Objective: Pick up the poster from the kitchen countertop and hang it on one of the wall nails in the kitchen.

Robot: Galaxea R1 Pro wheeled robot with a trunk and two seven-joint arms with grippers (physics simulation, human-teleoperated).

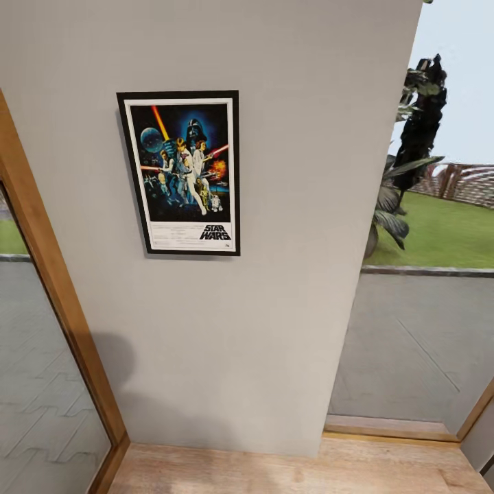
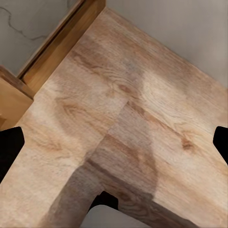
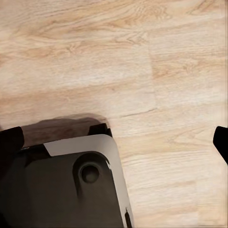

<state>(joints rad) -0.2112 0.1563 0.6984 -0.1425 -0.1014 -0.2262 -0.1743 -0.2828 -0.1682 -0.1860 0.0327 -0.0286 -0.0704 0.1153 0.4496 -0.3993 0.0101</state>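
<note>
Your poster (image 1: 180, 173) is up on the pale grey wall (image 1: 295, 206), upright and flat against it, its black frame casting a thin shadow along the left and bottom edges; whatever holds it there is hidden behind the frame, so you cannot see a nail. It sits in the upper left part of that wall panel, with a wooden door frame (image 1: 62, 302) running down to its left and a glazed opening to its right, through which you see a dark plant (image 1: 412, 137), green lawn (image 1: 446, 233) and a grey paved terrace (image 1: 412, 343). Your left gripper (image 2: 114, 142) is nowhere near the poster: its camera looks down at the light wood floor (image 2: 142, 95) beside a wooden threshold strip (image 2: 61, 42), the two dark fingertips (image 2: 9, 147) showing far apart at opposite edges of the picture, so it is spread wide and empty. Your right gripper (image 3: 116, 142) likewise points at the wood floor, fingertips set wide apart at the picture's edges with nothing between them, hanging above a corner of the robot's dark base (image 3: 71, 185). Both tools are well apart from the poster.
</note>
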